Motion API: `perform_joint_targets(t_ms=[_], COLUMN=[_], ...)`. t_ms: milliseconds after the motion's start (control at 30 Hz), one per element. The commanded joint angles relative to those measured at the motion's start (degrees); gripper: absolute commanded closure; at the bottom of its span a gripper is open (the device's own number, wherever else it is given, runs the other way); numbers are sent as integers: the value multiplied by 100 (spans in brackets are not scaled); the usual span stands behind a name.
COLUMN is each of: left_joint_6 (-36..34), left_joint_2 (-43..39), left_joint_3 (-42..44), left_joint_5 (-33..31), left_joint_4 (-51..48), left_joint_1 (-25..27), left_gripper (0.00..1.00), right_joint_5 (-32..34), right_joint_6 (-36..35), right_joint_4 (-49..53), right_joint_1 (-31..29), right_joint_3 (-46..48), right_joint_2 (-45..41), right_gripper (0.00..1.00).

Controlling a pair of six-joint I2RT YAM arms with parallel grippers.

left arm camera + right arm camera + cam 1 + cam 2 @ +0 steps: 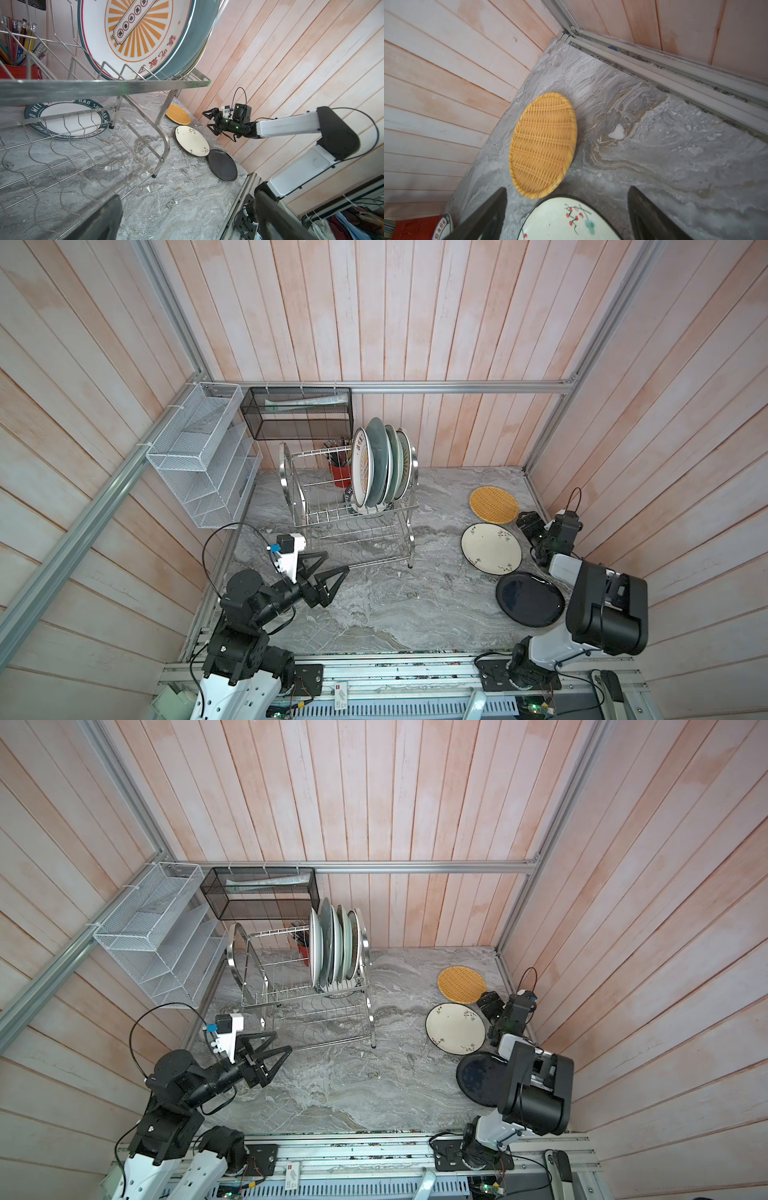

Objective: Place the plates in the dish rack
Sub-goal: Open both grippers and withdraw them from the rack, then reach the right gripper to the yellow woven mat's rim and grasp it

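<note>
The steel dish rack stands at the back, with several plates upright at the right end of its upper tier, the orange sunburst one in front. A green-rimmed plate lies flat on the counter under the rack. On the right of the counter lie the yellow woven disc, the cream floral plate and the black plate. My right gripper is open, its fingers above the floral plate's edge. My left gripper hovers open and empty before the rack.
A white mesh organiser and a black mesh basket hang on the back-left rails. A red utensil holder stands behind the rack. The plank wall runs close along the right arm. Bare marble counter lies between the arms.
</note>
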State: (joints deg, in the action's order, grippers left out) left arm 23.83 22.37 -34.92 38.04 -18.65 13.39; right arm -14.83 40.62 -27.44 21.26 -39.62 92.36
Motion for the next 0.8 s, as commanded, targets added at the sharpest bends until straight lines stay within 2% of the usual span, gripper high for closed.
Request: perform_joint_targets(t_ms=[0,100,267,400,600,767], left_joint_6=[26,25,60,63,73,69], left_joint_2=[28,13,-96,-123,-119,-152], left_joint_3=[41,40,62,69,72,68], left_joint_5=[108,116,85,106,107,98], left_joint_4=[118,114,138,161,156,159], left_joint_1=[-57,-71,-68,-65,-69,-68], left_gripper=[0,0,0,0,0,0], right_joint_5=[-891,-1237,-2140,-2172,-2569,-2732], right_joint_6=[-17,-10,444,450,542,733], right_joint_4=[-420,-559,-1006,-706,-595,-492], right_joint_1=[46,138,336,344,370,397], right_joint_3=[-377,-595,-988,-1298,-1812,-2220], right_joint_2=[501,950,1713,2020,2546,3047], right_gripper=[13,18,21,21,21,25])
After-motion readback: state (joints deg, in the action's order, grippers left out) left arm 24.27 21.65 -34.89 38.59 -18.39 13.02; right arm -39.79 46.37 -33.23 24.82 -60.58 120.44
